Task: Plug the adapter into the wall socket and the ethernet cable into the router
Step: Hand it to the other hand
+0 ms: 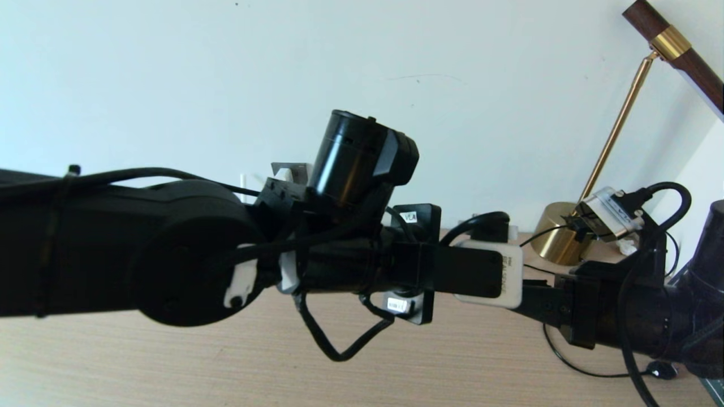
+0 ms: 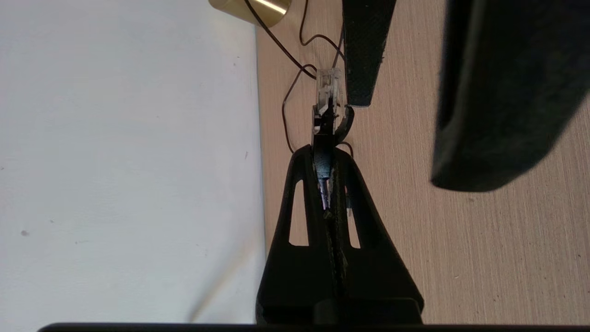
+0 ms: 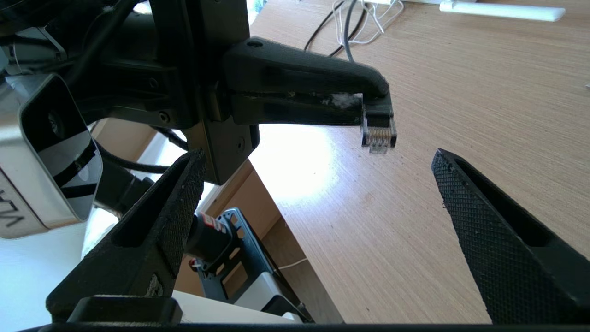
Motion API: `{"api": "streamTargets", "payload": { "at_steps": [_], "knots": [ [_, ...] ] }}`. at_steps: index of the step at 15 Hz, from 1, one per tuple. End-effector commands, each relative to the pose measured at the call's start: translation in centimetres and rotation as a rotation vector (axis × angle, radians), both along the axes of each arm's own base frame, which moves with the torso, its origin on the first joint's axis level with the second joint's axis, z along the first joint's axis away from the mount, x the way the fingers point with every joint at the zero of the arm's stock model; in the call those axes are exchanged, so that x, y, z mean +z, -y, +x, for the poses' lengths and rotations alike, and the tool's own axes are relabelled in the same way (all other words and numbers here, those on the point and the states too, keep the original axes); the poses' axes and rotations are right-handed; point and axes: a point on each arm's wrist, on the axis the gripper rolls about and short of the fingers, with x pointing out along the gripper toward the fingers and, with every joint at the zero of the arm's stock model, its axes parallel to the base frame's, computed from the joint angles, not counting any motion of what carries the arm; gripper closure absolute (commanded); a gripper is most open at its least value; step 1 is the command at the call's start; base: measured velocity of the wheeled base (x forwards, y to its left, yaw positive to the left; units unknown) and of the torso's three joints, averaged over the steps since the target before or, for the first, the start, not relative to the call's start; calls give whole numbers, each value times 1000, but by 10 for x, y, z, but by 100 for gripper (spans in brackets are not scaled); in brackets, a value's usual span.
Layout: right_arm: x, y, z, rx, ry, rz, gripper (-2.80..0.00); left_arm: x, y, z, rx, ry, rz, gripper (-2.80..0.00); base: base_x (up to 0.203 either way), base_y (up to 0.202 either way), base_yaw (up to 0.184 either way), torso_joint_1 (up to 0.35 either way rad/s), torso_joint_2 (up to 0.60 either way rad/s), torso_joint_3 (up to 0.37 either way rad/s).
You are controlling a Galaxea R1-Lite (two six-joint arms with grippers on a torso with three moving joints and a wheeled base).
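Two black grippers meet above the pale wood-grain tabletop (image 3: 461, 92). The right gripper (image 3: 318, 203) spreads its cross-hatched wedge fingers wide; the left gripper (image 2: 328, 152) pinches the ethernet cable (image 3: 379, 133) by its clear, gold-pinned plug, held between those fingers.

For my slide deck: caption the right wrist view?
Left gripper holds the ethernet cable plug between the open right gripper fingers, above the wooden table.

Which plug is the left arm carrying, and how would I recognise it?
Over the wooden desk, the left gripper is shut on the ethernet cable. Its plug juts beyond the jaws, between the right gripper's open jaws. Unlike the thin loose cords behind it, it has a clear tip with gold contacts.
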Motion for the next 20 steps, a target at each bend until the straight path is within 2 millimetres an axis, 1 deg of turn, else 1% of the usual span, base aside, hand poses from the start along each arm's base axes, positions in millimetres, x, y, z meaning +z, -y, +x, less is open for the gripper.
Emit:
{"api": "streamTargets", "payload": {
  "at_steps": [1, 9, 10, 14, 17, 20],
  "knots": [
    [1, 0, 1, 0, 5, 5, -280, 1, -1, -1, -3, 7, 0, 0, 0, 0, 0, 0, 0, 0],
    [1, 0, 3, -4, 4, 5, -280, 3, -1, -3, -5, 9, -5, 0, 0, 0, 0, 0, 0, 0],
    [2, 0, 3, -3, 7, 5, 0, 3, -1, -3, -5, 10, -5, 0, 0, 0, 0, 0, 0, 0],
    [2, 0, 3, -2, 15, 1, 0, 4, 1, -3, -10, 15, -10, 0, 0, 0, 0, 0, 0, 0],
    [5, 0, 5, -12, 27, 4, 0, 1, 13, -5, -33, 16, -16, 0, 0, 0, 0, 0, 0, 0],
    [4, 2, 6, -20, 23, 1, 0, 1, 16, -7, -41, 18, -21, 0, 0, 0, 0, 0, 0, 0]
  ]
}}
